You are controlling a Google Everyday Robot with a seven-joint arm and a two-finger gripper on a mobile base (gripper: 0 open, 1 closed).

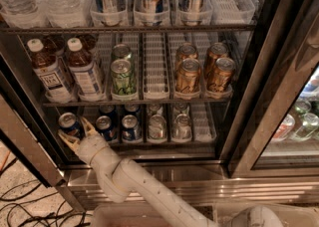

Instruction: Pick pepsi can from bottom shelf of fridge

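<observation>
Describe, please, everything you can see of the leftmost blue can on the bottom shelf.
The blue can is short, dark blue with a silver top, metal by its shine. It is at the left front of the bottom shelf, beside similar cans. The gripper sits right in front of it; contact cannot be told.
</observation>
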